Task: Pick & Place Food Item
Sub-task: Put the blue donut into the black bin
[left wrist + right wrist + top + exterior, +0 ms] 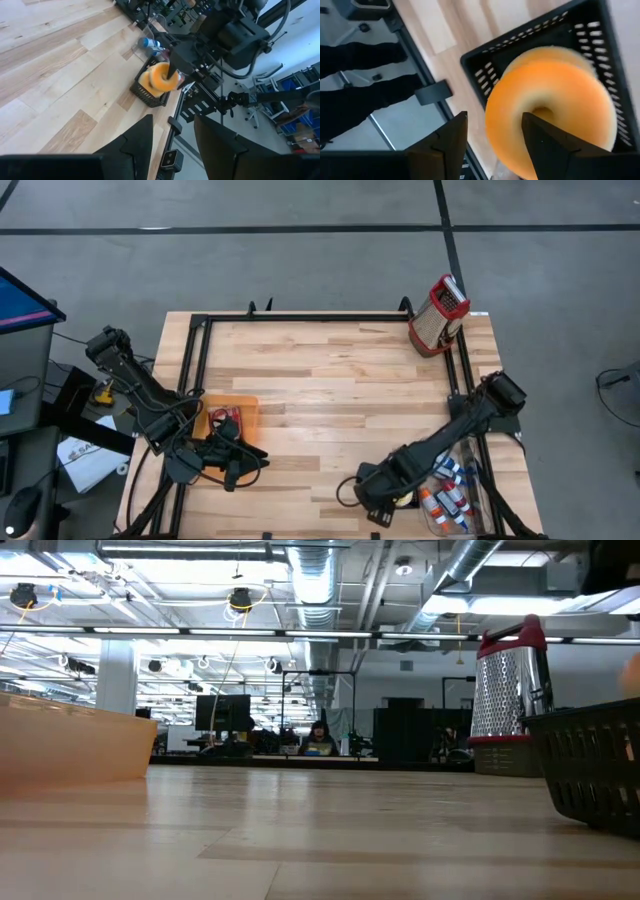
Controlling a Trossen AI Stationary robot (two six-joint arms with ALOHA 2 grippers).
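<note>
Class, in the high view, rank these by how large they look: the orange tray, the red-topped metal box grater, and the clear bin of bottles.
1. Clear plastic bin of bottles, though the right arm covers part of it.
2. Orange plastic tray and red-topped metal box grater look too alike to rank; the left arm hides part of the tray.

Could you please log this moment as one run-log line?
right gripper: holds orange ring-shaped bagel above black mesh basket | left gripper: waiting, partly open

Left arm (135, 385): black jointed links, black cables looped along body. Right arm (455, 430): same black finish, blocky joint housings. Left gripper (172, 145) and right gripper (492, 142): two matte dark fingers each, angular, flat-faced.
</note>
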